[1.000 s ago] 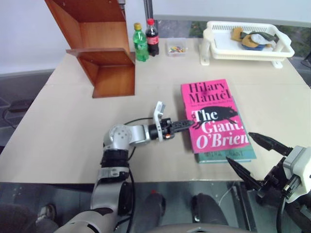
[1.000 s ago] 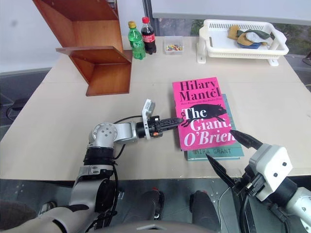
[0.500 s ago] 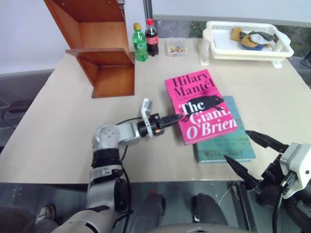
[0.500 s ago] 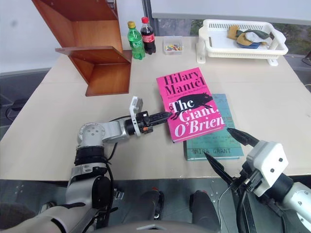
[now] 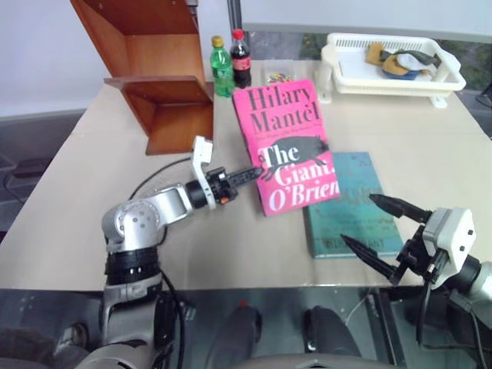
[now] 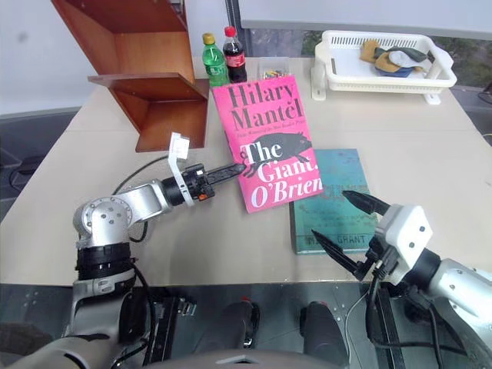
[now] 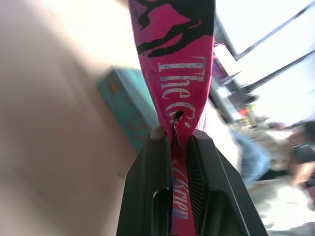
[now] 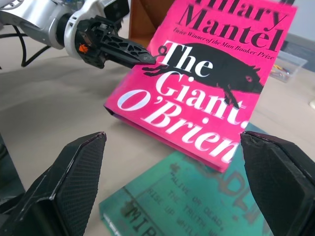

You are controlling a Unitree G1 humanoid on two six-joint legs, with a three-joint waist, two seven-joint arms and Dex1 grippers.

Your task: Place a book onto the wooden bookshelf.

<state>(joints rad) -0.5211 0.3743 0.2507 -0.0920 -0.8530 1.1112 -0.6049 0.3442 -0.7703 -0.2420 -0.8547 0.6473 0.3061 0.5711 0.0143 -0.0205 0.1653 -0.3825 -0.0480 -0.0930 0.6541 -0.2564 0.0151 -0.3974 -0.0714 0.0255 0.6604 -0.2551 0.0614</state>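
Observation:
The bright pink book (image 5: 288,146) hangs tilted above the table, its cover facing me. My left gripper (image 5: 257,171) is shut on its left edge; the left wrist view shows the black fingers (image 7: 147,182) pinching the pink cover (image 7: 177,49). The wooden bookshelf (image 5: 157,69) stands at the table's far left, left of and beyond the book. My right gripper (image 5: 357,219) is open near the front right, its fingers spread over the near end of a teal-green book (image 5: 354,207) that lies flat. Nothing is between them.
A green bottle (image 5: 222,68) and a cola bottle (image 5: 241,59) stand just right of the shelf. Behind the raised book is a small clear box (image 5: 278,75). A white basket (image 5: 392,65) with cloths sits at the far right. Bare tabletop (image 5: 92,192) lies in front of the shelf.
My left gripper has lifted the pink book off the teal-green one, carrying it up and left toward the shelf and tilting it more upright. The right gripper has edged forward, still open.

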